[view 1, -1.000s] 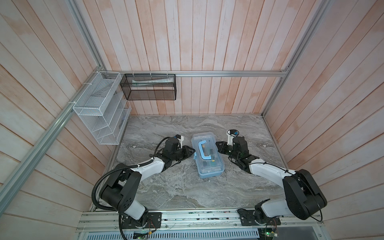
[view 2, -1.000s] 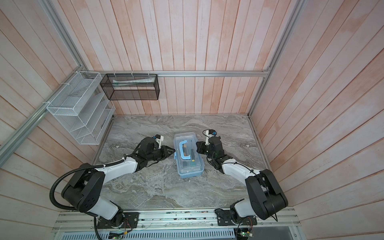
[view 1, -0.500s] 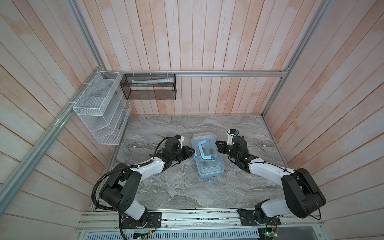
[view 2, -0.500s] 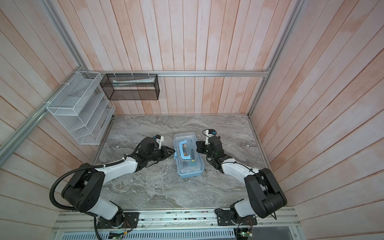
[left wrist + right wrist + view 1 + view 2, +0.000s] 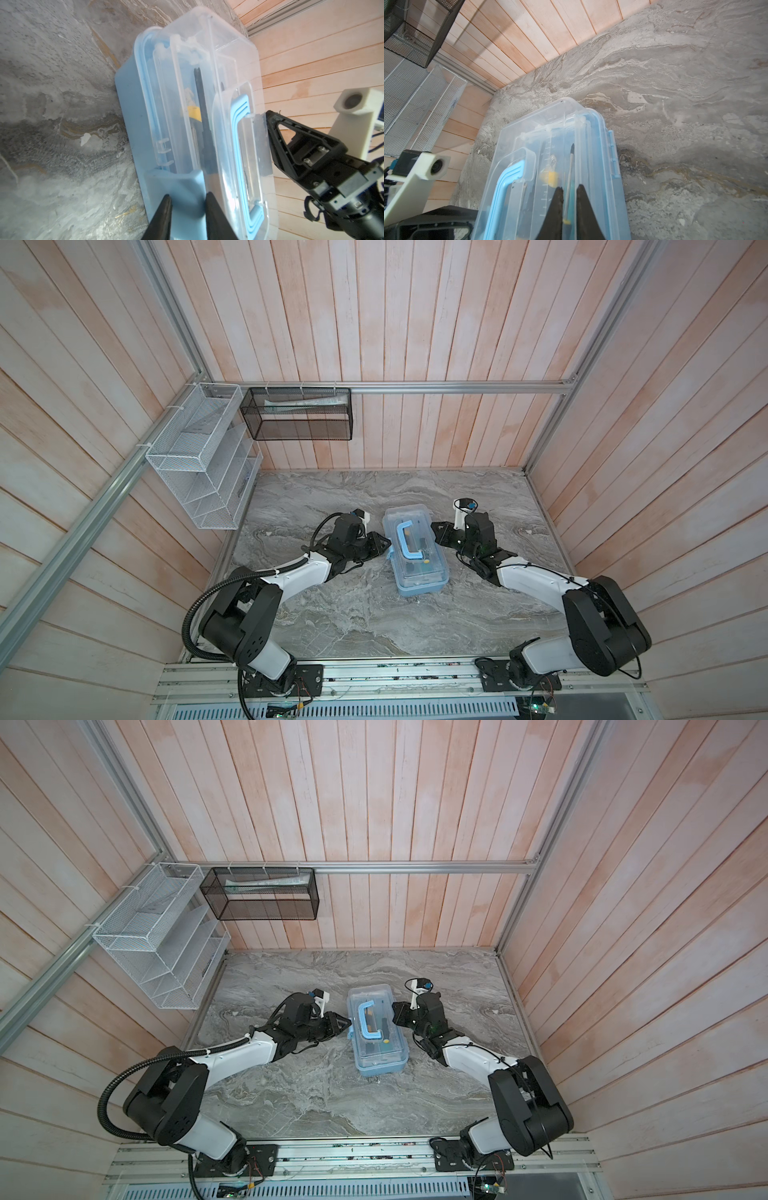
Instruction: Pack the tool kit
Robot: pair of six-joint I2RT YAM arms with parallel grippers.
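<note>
The tool kit (image 5: 417,560) (image 5: 377,1040), a light-blue case with its clear lid down, lies mid-table in both top views. My left gripper (image 5: 384,548) (image 5: 188,197) is at the case's left long side. Its jaws stand a little apart with the tips against the light-blue latch (image 5: 176,182). My right gripper (image 5: 435,527) (image 5: 569,189) rests on the clear lid (image 5: 550,133) from the opposite side, shut with nothing between its fingers. The blue handle (image 5: 406,540) lies flat on the lid. A screwdriver (image 5: 570,164) and a yellow part (image 5: 550,176) show through the lid.
A white wire-mesh rack (image 5: 199,464) hangs on the left wall. A black mesh basket (image 5: 297,414) hangs on the back wall rail. Wooden walls close in the marble table (image 5: 374,614) on three sides. Both arm bases sit at its front edge.
</note>
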